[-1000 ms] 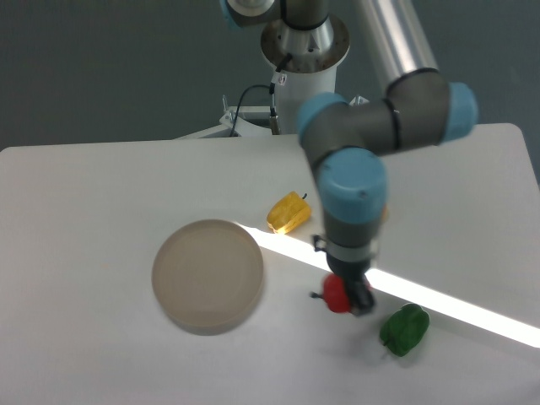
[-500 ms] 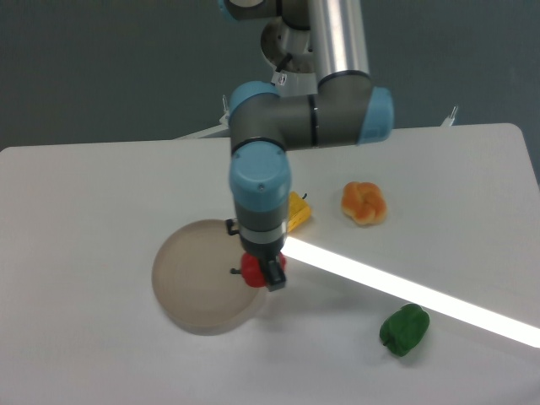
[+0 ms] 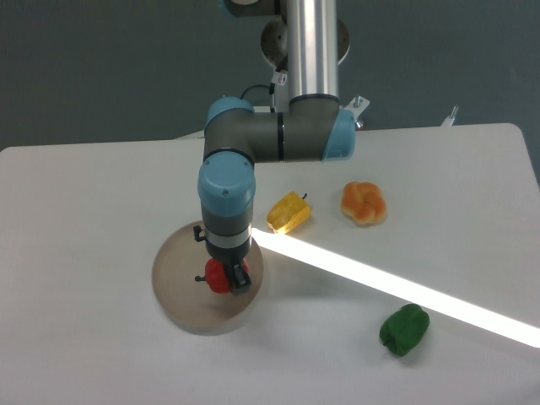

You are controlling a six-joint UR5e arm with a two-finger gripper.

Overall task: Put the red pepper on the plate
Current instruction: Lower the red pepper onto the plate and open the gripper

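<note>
The red pepper (image 3: 217, 276) is glossy and small, with its dark stem pointing left. It sits between the fingers of my gripper (image 3: 224, 277), which is shut on it. Both are over the right half of the round beige-grey plate (image 3: 179, 274) at the left middle of the table. Whether the pepper touches the plate's surface I cannot tell. The arm comes down from above and hides the plate's upper right rim.
A yellow pepper (image 3: 288, 212) lies just right of the plate, past the arm. An orange bun-like object (image 3: 364, 202) is further right. A green pepper (image 3: 404, 329) lies at the front right. A bright strip of light (image 3: 396, 287) crosses the white table diagonally.
The arm has carried the red pepper leftward from near the green pepper, in front of the light strip, to over the plate. The yellow pepper and orange object are uncovered.
</note>
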